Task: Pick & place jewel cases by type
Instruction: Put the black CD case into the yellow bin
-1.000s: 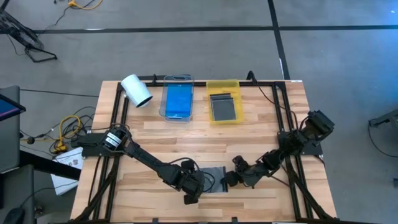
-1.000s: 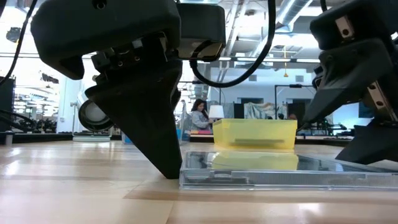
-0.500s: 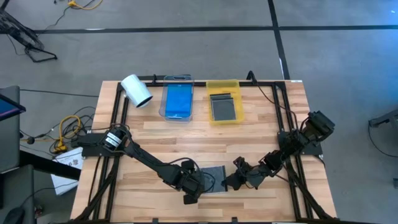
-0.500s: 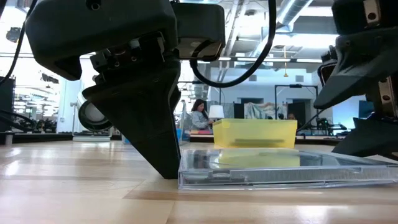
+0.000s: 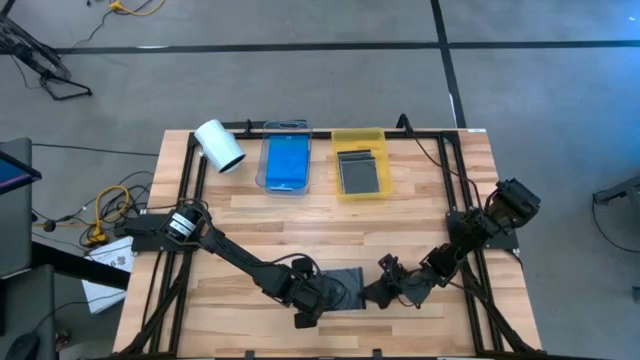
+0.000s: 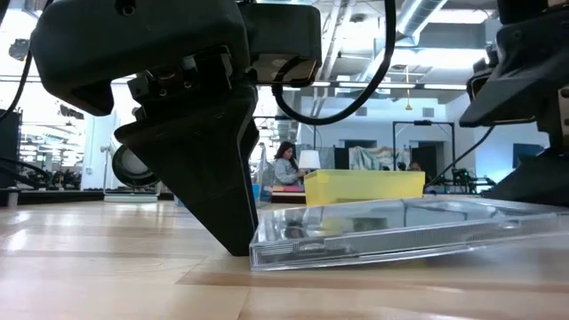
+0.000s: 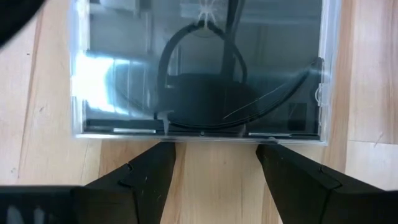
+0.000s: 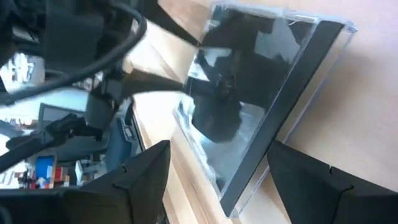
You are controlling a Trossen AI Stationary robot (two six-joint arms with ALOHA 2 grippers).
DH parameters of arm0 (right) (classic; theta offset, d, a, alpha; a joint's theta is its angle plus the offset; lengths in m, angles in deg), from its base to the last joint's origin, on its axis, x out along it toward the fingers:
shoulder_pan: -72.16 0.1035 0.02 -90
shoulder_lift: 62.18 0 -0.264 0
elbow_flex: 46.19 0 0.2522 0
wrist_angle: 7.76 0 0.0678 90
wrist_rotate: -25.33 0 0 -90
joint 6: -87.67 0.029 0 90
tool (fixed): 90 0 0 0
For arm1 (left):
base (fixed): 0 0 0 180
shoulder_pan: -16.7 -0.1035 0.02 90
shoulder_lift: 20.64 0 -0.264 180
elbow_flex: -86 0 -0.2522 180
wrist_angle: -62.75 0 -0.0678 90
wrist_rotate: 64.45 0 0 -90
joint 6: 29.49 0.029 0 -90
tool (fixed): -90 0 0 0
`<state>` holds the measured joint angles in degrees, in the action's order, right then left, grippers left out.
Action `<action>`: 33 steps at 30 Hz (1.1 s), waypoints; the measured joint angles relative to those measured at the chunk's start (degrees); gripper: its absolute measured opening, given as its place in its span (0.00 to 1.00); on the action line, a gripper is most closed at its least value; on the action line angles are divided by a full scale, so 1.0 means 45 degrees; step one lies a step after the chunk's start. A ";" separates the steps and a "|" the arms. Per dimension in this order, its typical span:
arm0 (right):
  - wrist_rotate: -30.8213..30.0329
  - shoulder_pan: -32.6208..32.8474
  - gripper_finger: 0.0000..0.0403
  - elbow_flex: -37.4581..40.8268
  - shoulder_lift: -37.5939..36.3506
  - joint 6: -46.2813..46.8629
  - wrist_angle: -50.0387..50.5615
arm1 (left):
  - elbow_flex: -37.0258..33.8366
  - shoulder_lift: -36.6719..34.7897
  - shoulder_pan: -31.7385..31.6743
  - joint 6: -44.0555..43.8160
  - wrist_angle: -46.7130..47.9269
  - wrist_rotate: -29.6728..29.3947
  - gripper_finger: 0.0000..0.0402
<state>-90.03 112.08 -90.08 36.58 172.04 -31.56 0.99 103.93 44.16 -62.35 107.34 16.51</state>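
Left gripper (image 5: 322, 302) spread, fingertips braced against one edge of the clear jewel case (image 6: 391, 233) near the table's (image 5: 420, 200) front edge; right gripper (image 5: 374, 293) also spread, at the opposite edge, which sits raised. Seemingly mid-pickup: tipping the case up, then needing a pinch on the lifted edge. Low view alone reveals the tilt; high view places the yellow tray (image 5: 359, 163) and blue tray (image 5: 285, 161) well behind the case.

Even overhead brightness; window glare behind; blurred, reflective right wrist view
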 joint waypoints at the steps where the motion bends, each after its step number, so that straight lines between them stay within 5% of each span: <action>1: -0.0134 0.0000 0.65 0.0015 0.0000 -0.0003 -0.0103 | -0.0001 0.0000 0.0000 0.0009 0.0004 0.0000 0.58; 11: -0.1192 0.0272 0.64 0.0949 -0.0103 -0.0713 -0.3763 | -0.0004 0.0000 0.0005 -0.0005 0.0010 -0.0039 0.58; 33: 0.0445 -0.1292 0.54 0.0958 -0.0083 -0.2935 -0.5640 | -0.0003 -0.0005 -0.0044 -0.0010 -0.0026 -0.0198 0.58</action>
<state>-88.03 106.27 -85.76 36.21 158.84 -56.94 0.98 103.91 43.97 -62.39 107.22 15.62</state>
